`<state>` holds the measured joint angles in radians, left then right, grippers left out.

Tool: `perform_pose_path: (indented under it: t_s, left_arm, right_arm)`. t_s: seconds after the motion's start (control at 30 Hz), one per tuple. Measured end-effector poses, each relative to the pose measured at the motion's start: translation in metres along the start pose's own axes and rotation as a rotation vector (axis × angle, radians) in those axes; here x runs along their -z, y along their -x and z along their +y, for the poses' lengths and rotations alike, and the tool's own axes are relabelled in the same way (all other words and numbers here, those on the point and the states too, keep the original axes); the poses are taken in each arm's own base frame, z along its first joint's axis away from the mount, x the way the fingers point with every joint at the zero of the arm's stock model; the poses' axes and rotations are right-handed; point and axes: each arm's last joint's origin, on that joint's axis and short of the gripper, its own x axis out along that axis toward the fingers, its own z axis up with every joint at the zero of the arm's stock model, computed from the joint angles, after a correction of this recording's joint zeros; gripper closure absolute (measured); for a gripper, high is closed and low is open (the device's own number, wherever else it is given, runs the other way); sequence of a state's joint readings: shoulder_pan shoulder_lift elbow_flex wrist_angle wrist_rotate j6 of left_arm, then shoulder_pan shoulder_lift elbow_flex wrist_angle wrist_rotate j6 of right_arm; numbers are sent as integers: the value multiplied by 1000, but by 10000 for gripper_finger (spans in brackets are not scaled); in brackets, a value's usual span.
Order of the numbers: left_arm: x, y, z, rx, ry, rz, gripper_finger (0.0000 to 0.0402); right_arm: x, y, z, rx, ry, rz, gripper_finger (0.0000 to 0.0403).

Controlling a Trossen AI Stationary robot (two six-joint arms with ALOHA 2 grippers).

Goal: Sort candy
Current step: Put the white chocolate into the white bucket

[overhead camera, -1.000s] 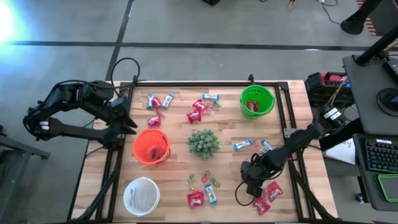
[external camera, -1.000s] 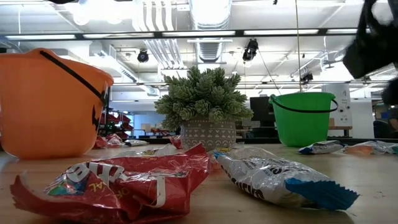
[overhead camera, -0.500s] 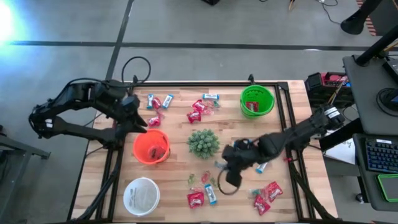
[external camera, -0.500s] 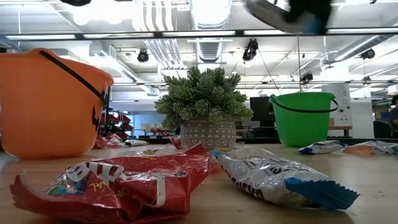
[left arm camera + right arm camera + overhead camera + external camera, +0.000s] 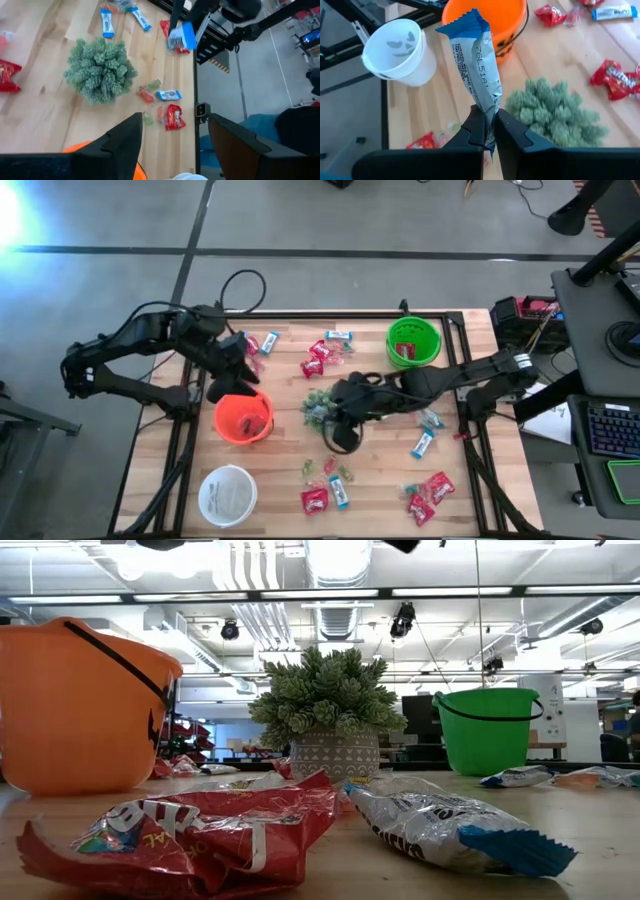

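My right gripper [image 5: 489, 119] is shut on a blue-and-white candy bar [image 5: 476, 60] and hangs above the spiky green plant [image 5: 318, 410] at the table's middle; the left wrist view also shows the bar [image 5: 181, 37]. My left gripper [image 5: 172, 142] stands open, with nothing between its fingers, over the far rim of the orange bowl [image 5: 243, 418]. More candy lies on the table: red packets [image 5: 315, 500] and blue-and-white bars [image 5: 421, 445]. My right gripper pinches the bar's one end [image 5: 487, 106] between its two fingers. The rest of the bar sticks out beyond the fingertips, crinkled, with its blue crimped end [image 5: 462, 22] farthest from them. The bar is lifted clear of the table, above the plant.
A white bowl [image 5: 227, 494] stands near the front left, a green bowl [image 5: 413, 343] at the far right with something red inside. Candy lies along the far edge [image 5: 325, 350], at the near middle [image 5: 330, 472] and near right [image 5: 428, 492].
My right gripper has risen from the table's near right and gone left and toward the far edge with the bar, ending above the plant. My left gripper has moved toward the table's right, over the orange bowl's far rim.
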<state>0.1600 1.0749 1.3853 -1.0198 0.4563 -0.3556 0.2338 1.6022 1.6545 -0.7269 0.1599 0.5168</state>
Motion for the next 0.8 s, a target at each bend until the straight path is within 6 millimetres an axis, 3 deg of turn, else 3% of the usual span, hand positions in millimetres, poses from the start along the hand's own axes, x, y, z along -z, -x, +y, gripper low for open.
perform_pose_path:
  t_s: [0.4, 0.8]
  left_arm:
    - [-13, -28, 8, 12, -51, 49, 198]
    - [-17, -46, 5, 69, -107, 87, 198]
  right_arm:
    - [-47, -15, 10, -14, 96, -93, 390]
    - [-65, -36, 0, 42, 103, -59, 390]
